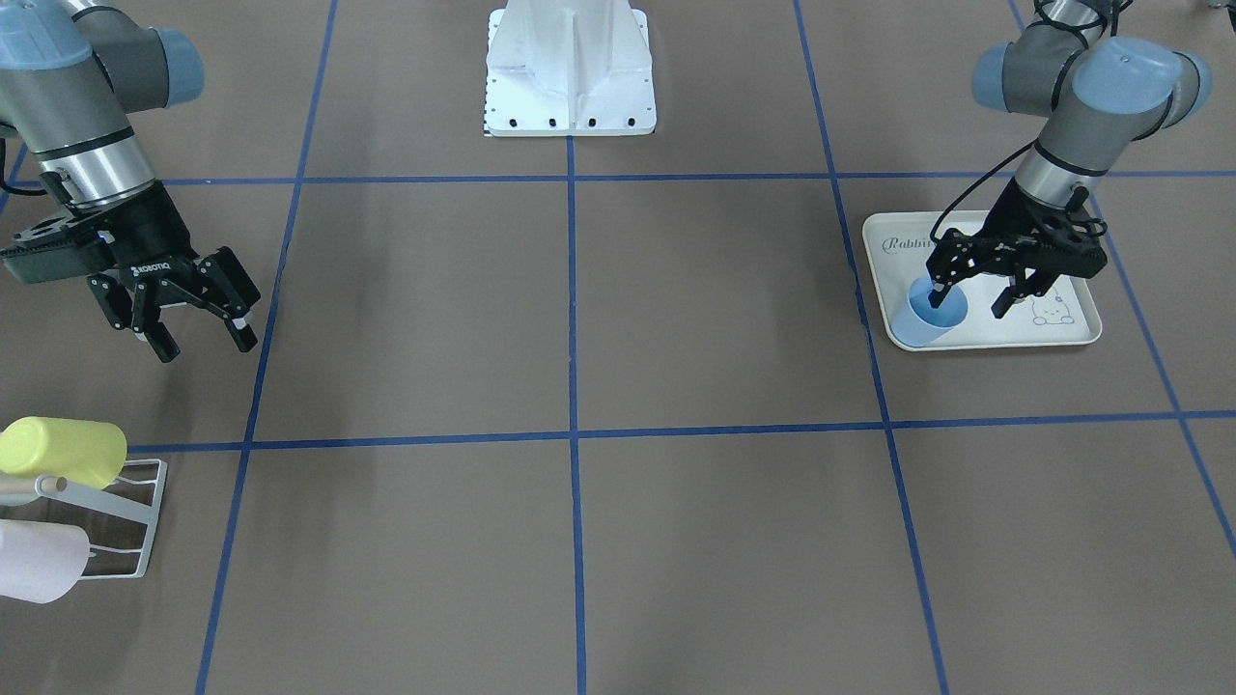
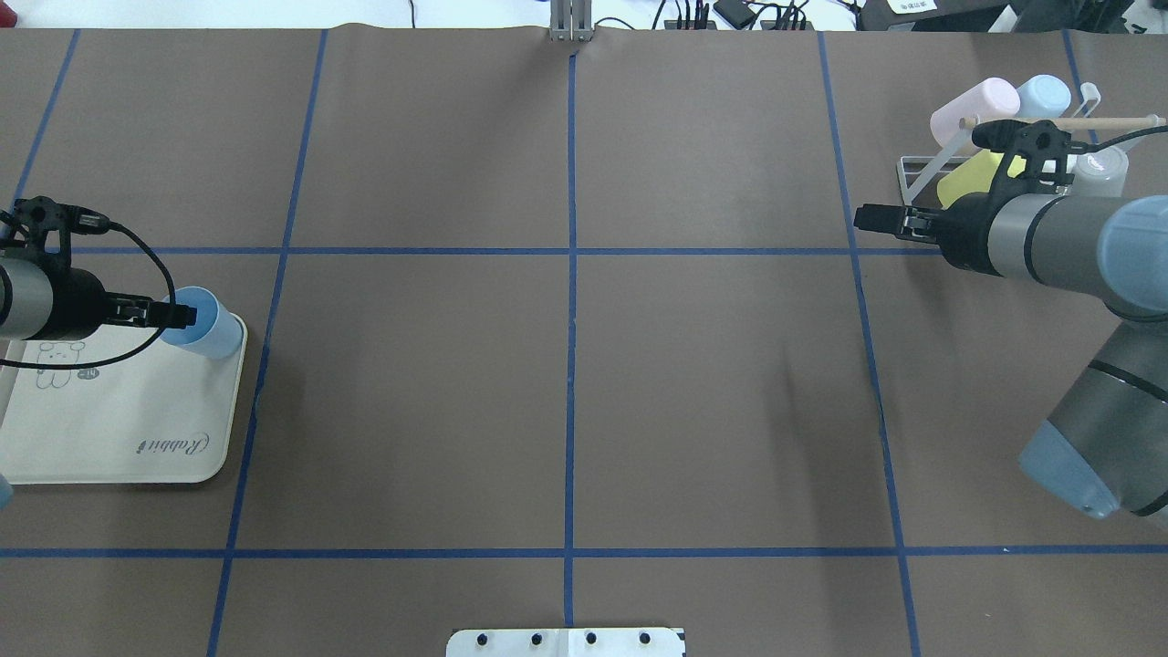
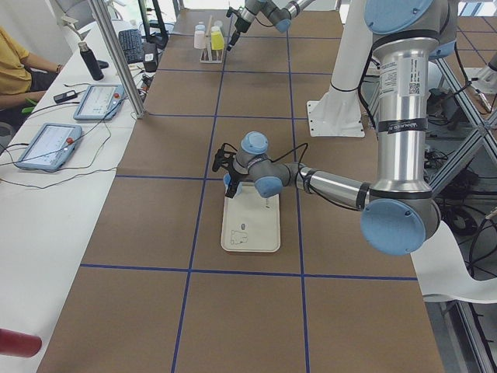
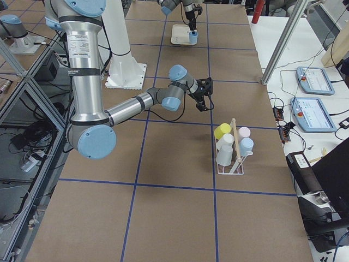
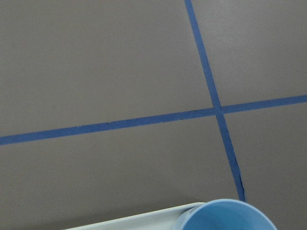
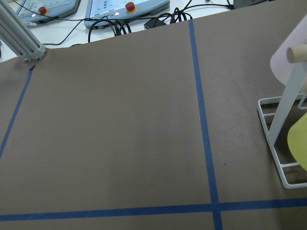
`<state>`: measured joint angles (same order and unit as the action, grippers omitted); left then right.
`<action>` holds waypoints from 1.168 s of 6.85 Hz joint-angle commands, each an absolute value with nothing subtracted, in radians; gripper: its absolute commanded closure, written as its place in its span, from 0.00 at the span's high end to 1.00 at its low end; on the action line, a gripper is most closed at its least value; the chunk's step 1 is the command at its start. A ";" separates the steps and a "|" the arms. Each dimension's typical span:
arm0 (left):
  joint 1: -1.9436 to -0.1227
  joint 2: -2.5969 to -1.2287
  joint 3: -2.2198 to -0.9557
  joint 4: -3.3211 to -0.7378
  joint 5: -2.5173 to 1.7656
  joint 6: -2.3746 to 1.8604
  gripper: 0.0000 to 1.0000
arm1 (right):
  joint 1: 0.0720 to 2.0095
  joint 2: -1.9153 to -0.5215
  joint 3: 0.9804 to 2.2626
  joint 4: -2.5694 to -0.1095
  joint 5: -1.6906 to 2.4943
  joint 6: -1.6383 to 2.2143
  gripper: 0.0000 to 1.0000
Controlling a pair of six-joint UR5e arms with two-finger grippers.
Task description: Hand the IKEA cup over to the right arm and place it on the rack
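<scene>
The blue IKEA cup point(image 1: 917, 326) stands upright on the corner of the cream rabbit-printed tray point(image 1: 1062, 333). My left gripper point(image 1: 969, 304) is open over it, with one finger inside the cup's mouth and the other outside over the tray. In the overhead view the cup point(image 2: 212, 333) sits just beyond the left gripper point(image 2: 182, 315). Its rim shows at the bottom of the left wrist view point(image 5: 230, 215). My right gripper point(image 1: 198, 338) is open and empty, hanging above the table near the white wire rack point(image 1: 126, 521), which also shows overhead point(image 2: 912, 173).
The rack holds a yellow cup point(image 1: 63, 449) and a pink cup point(image 1: 34, 560); overhead a light blue cup point(image 2: 1045, 93) and a pale one point(image 2: 1100, 169) show too. The robot's white base point(image 1: 570, 72) stands at the table's edge.
</scene>
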<state>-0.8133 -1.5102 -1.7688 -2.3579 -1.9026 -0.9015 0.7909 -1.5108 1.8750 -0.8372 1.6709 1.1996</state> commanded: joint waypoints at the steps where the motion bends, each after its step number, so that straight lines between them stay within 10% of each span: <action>1: -0.796 -1.508 -1.764 -2.358 -1.908 -0.900 0.00 | 0.787 -1.526 1.876 -0.827 1.672 1.200 1.00; 8: -0.896 -1.619 -2.003 -2.140 -1.959 -1.017 0.00 | 0.663 -1.493 1.944 -0.755 1.584 1.359 1.00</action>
